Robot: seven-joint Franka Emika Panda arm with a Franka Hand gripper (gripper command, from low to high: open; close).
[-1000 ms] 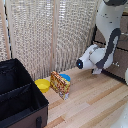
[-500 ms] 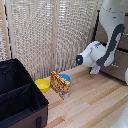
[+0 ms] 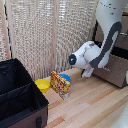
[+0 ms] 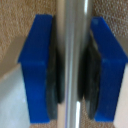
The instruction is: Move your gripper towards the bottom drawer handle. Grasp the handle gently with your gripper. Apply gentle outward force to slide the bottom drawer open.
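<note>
In the wrist view my gripper (image 4: 72, 70) has its blue-tipped fingers (image 4: 35, 65) on either side of the silver drawer handle (image 4: 72, 25). The dark pads press against the bar, so the gripper is shut on it. In the exterior view the white arm (image 3: 92, 52) reaches down to the dark brown bottom drawer (image 3: 114, 72) at the exterior view's right. That drawer front stands out a little from the dresser. There the arm's wrist hides the handle.
A black case (image 3: 20, 95) stands open at the exterior view's left. A yellow bowl (image 3: 42, 85), a colourful box (image 3: 60, 85) and a blue object (image 3: 65, 77) sit on the wooden floor (image 3: 90, 105) before a woven screen (image 3: 45, 35).
The arm's wrist has shifted a little toward the exterior view's left, away from the dresser. The drawer front seems to have come out with it.
</note>
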